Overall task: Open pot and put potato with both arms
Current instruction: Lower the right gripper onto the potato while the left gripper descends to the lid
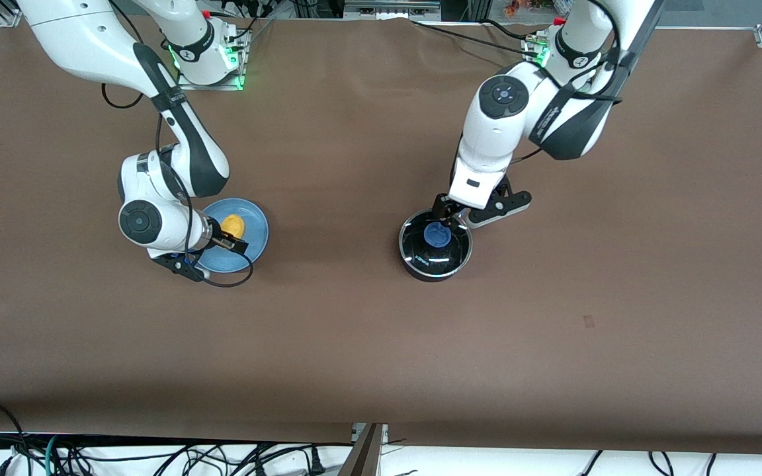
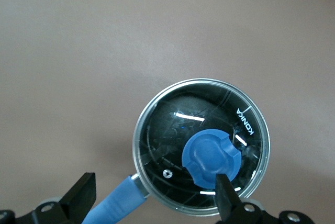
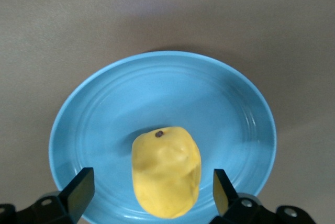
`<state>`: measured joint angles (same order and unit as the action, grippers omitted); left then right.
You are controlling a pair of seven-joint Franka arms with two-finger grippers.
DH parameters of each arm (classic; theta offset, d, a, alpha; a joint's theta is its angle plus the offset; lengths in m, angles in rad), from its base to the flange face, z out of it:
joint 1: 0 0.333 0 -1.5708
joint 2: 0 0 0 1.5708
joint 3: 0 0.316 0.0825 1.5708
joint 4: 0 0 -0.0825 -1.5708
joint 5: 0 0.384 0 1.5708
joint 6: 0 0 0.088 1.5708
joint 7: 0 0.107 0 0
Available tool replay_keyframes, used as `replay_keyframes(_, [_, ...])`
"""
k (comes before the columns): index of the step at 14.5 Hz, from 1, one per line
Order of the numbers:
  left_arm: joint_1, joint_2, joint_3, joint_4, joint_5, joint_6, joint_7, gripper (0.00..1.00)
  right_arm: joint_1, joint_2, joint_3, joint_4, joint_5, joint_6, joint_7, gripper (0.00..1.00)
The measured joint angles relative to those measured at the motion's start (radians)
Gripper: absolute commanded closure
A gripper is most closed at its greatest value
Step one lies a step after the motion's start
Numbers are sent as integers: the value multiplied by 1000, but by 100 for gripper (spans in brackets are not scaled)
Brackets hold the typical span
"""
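The table (image 1: 354, 344) is covered in a plain matte brown, with one small darker mark toward the left arm's end. The pot (image 1: 435, 246) is black with a bright metal rim, and its handle (image 2: 118, 203) is blue. On it sits a clear glass lid (image 2: 157, 130) with a blue knob (image 2: 211, 157) and white lettering. The potato (image 3: 166, 171) is yellow-orange with a small dark speck, perhaps an eye. Its plate (image 3: 157, 93) is light blue with faint concentric rings. Both arms are white with black joints.
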<state>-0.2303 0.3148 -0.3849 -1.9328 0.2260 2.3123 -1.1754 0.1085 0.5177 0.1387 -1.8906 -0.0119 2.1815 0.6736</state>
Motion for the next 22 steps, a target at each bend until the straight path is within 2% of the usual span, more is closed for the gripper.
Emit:
replay_keyframes(6, [-16,77,0,36,16,60,-114,0,0,0,0,-47,0,57,1,0])
replay_keyframes(10, [-31,130,0,77,80,61,-208,1,0,0,0,-60,-1,60,1,3])
replay_keyframes(13, [-41,172,0,104,116,63,-272,2,0,0,0,-65,-1,61,1,35])
replay_keyframes(15, [-43,188,0,122,118,63,-296,3,0,0,0,-69,-1,62,1,49])
replay_keyframes(18, [-43,206,2,151,118,63,-319,4,0,-2,0,-71,-1,63,1,59])
replay_keyframes(22, [-43,238,5,173,118,63,-333,6,0,-2,0,-71,-1,64,1,60])
